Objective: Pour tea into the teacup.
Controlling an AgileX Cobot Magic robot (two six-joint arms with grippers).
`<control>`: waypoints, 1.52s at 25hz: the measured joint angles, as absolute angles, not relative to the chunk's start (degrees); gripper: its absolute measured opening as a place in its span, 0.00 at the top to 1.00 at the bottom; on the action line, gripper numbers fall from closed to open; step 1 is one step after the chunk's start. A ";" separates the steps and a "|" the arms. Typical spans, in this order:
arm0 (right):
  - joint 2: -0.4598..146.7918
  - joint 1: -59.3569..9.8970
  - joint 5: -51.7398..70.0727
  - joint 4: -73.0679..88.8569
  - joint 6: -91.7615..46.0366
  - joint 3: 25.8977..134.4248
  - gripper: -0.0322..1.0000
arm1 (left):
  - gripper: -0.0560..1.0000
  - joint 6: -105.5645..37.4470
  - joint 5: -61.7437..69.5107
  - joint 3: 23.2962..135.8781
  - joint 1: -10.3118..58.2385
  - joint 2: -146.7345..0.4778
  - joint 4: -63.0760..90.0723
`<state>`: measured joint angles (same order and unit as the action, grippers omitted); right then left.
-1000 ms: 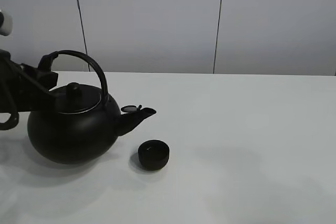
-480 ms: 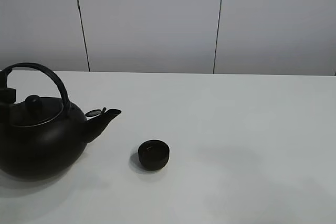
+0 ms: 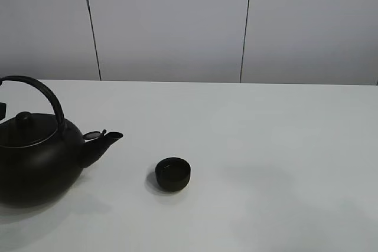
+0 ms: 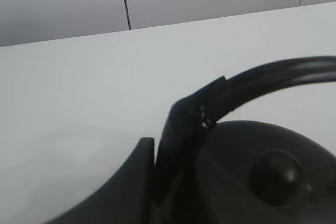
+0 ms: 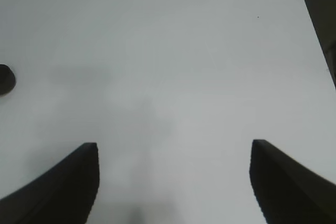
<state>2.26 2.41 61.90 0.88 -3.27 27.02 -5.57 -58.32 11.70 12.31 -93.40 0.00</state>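
Black kettle (image 3: 35, 157) at left edge of exterior frame, upright on white table (image 3: 266, 146), spout toward centre. Left gripper (image 4: 176, 145) clamped shut on kettle's arched handle (image 4: 273, 77), beside lid knob (image 4: 275, 174). Teacup (image 3: 173, 173) lower centre, right of spout, apart from kettle. Right gripper (image 5: 173, 182) over bare table, jaws wide, holding nothing; teacup (image 5: 6, 79) at left edge of its view.

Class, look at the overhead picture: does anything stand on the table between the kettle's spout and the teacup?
Nothing visible does. Only bare white table lies between the kettle spout and the teacup, which sits apart to its right and nearer the camera.
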 joint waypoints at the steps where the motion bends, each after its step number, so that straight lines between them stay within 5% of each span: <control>1: 2.26 2.41 61.90 0.88 -3.27 27.02 0.44 | 0.83 -5.71 -58.32 11.70 11.83 -93.40 -0.76; 38: 2.26 2.41 61.90 0.88 -3.27 27.02 0.44 | 0.82 -3.86 -64.87 12.83 9.47 -101.87 -2.88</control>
